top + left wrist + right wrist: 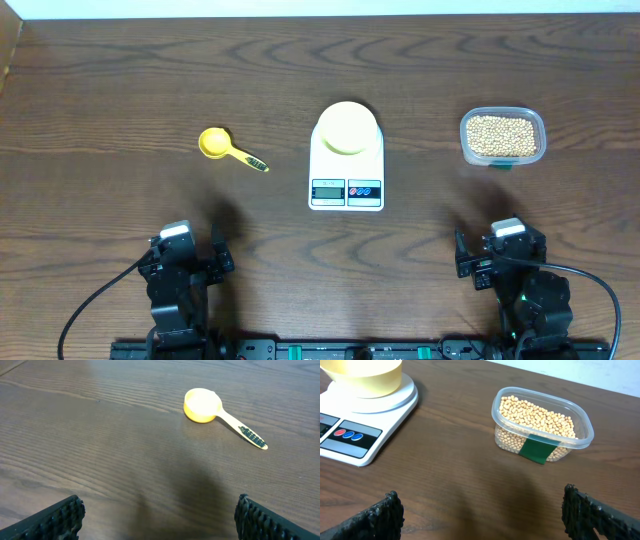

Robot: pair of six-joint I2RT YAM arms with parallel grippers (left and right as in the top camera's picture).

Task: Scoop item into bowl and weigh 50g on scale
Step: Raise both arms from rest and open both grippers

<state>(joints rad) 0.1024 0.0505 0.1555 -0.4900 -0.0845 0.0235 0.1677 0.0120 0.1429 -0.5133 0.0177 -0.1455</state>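
The tan beans (501, 135) fill a clear plastic tub (538, 128) at the right; in the right wrist view the beans (537, 415) lie ahead of the jaws. The pale-yellow bowl (346, 126) sits on the white scale (346, 190) at the centre, and both show at the top left of the right wrist view, the bowl (365, 375) above the scale (355, 435). A yellow scoop (215, 143) lies left of the scale and shows in the left wrist view (202, 405). My left gripper (160, 517) and right gripper (482, 515) are open and empty near the front edge.
The tub carries a green label (537, 451) on its near side. The scoop's handle (245, 434) points right toward the scale. The brown wooden table (100, 100) ends at a pale wall at the back.
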